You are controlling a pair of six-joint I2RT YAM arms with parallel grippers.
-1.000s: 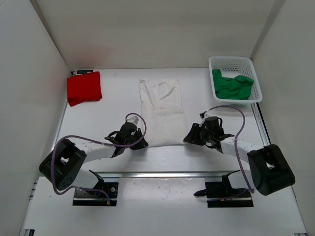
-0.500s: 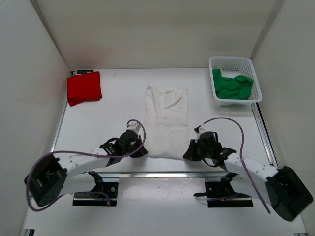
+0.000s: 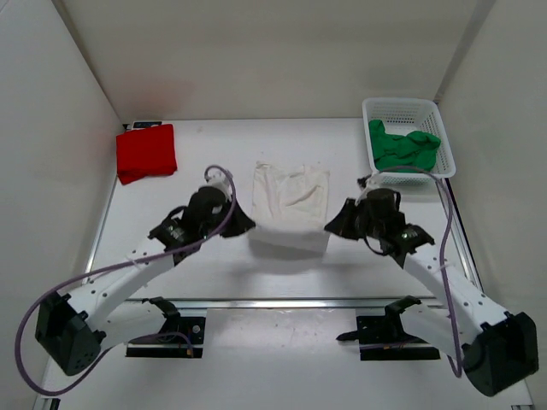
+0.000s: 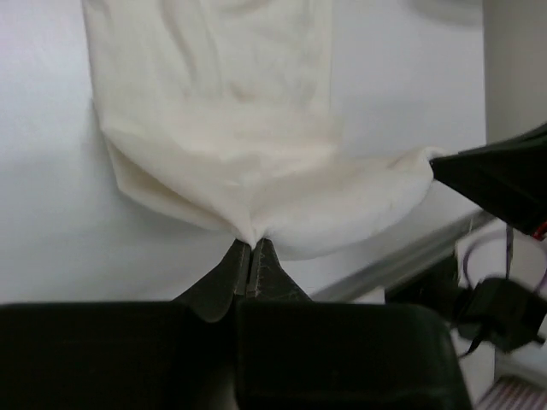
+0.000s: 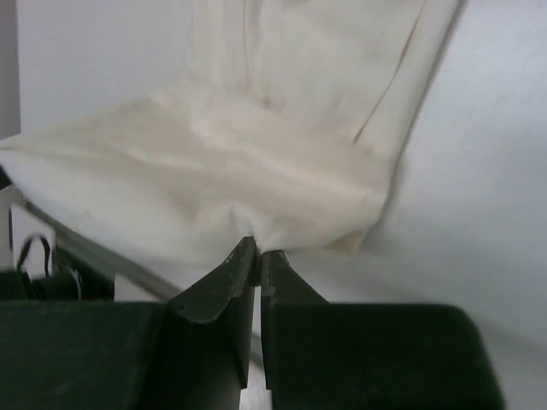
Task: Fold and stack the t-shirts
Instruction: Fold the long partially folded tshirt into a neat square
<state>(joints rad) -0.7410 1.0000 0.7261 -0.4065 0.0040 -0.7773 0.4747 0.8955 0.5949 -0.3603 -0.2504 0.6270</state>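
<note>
**Both grippers clamped on the near edge of the white t-shirt (image 3: 291, 201)**

We find the left gripper (image 4: 252, 256) pinched tight on the near-left corner of the white t-shirt, its jaws closed with only cloth between them. The right gripper (image 5: 258, 252) is pinched in the same way on the near-right corner. The held edge is raised off the table (image 3: 188, 184) and sags in a shallow curve between the two grips. The far part of the shirt lies flat at the middle of the table, with light creases across it. In the top view the grippers flank the shirt, one on each side. The red t-shirt (image 3: 146, 152) lies folded at the far-left corner of the table, well apart from both arms. The green t-shirt (image 3: 403, 147) sits crumpled inside the white mesh basket (image 3: 408, 106) at the far right, near the right arm's wrist.
</note>
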